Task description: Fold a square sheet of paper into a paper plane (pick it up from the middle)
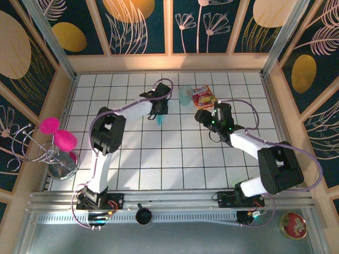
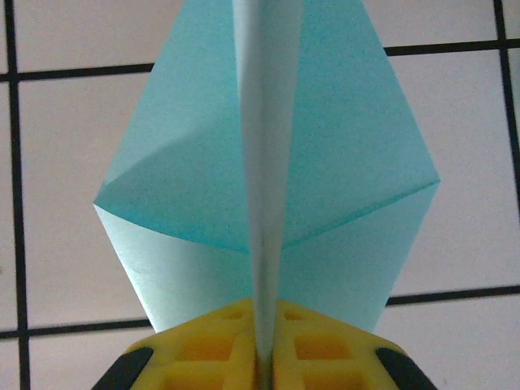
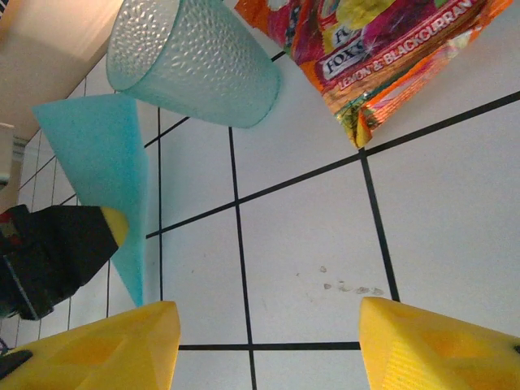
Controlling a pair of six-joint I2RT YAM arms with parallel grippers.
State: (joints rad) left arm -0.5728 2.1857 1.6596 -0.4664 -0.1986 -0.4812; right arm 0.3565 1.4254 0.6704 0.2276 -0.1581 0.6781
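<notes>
left gripper [image 2: 264, 345] clenched on the paper [image 2: 341, 162] ridge, right gripper [image 3: 268, 317] spread, empty. watch the cup [image 3: 195, 57] at right's 11 o'clock: a paper swing could topple it.

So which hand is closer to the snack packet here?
Right. The right hand is open just near-side of the snack packet; the left hand, shut on the teal paper, is left of the cup.
</notes>
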